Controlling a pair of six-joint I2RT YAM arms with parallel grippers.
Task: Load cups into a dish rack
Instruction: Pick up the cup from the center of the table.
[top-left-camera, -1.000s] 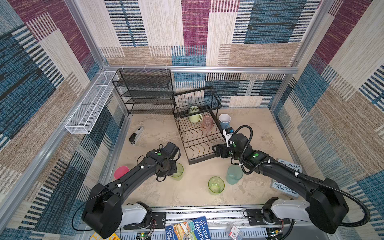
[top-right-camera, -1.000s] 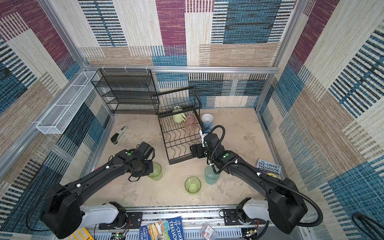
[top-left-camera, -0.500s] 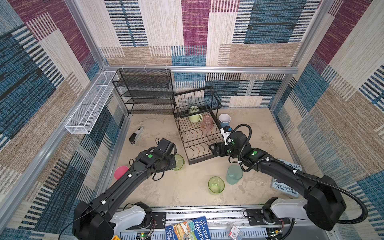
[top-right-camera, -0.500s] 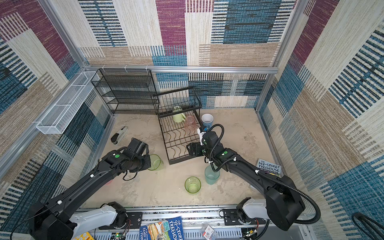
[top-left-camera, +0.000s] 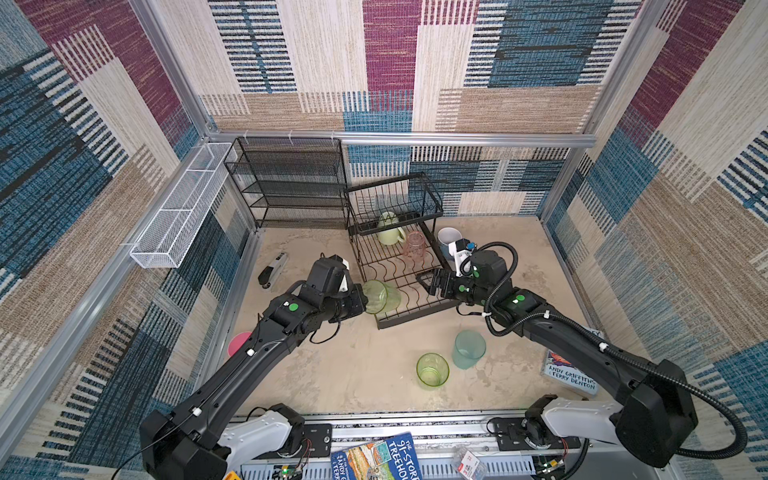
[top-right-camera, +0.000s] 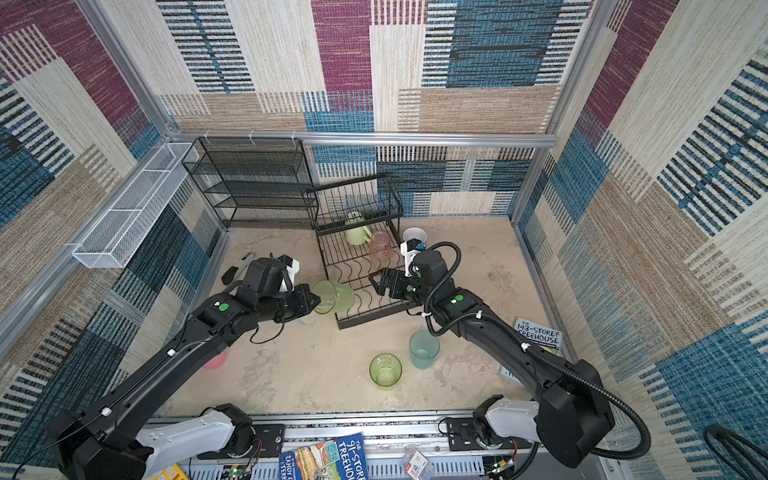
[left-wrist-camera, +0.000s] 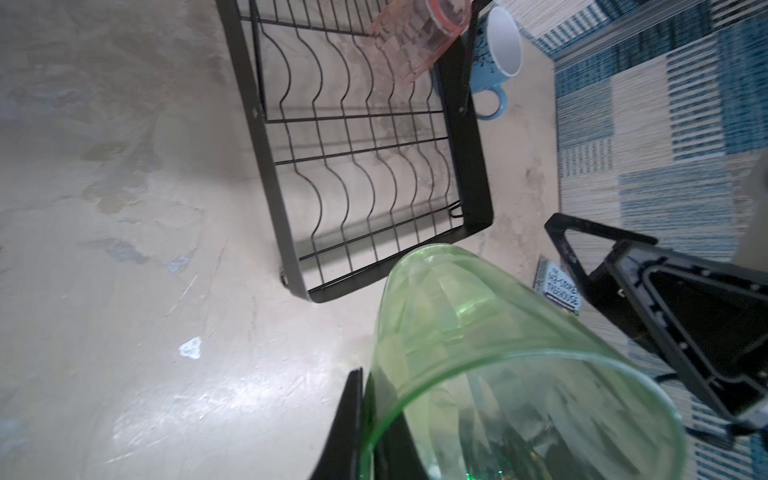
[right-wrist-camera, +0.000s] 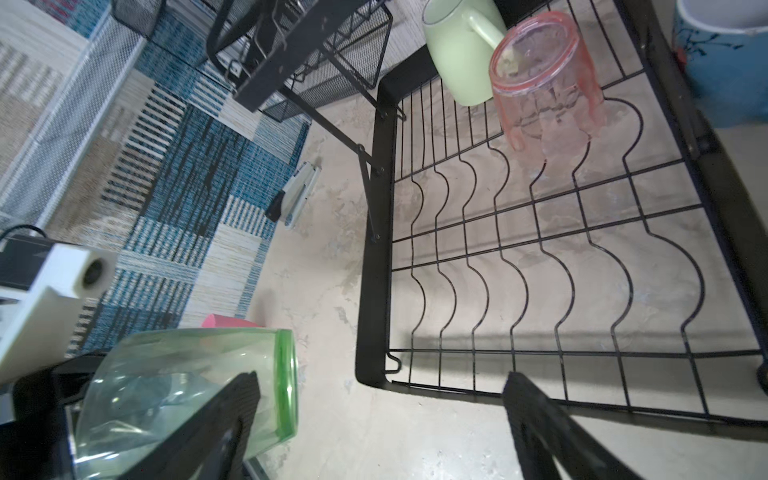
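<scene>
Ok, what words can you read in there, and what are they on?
"THE 143-STOREY TREEHOUSE": floor book.
"ANDY GRIFFITHS", "TERRY DENTON": floor book too.
"THE 91-STOREY TREEHOU", cut off: front book; its author line is cut off.
Small card beside it: too small to read.

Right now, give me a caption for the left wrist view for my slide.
Left gripper holds a green tumbler sideways near the dish rack; pink tumbler already on its tray.
</scene>
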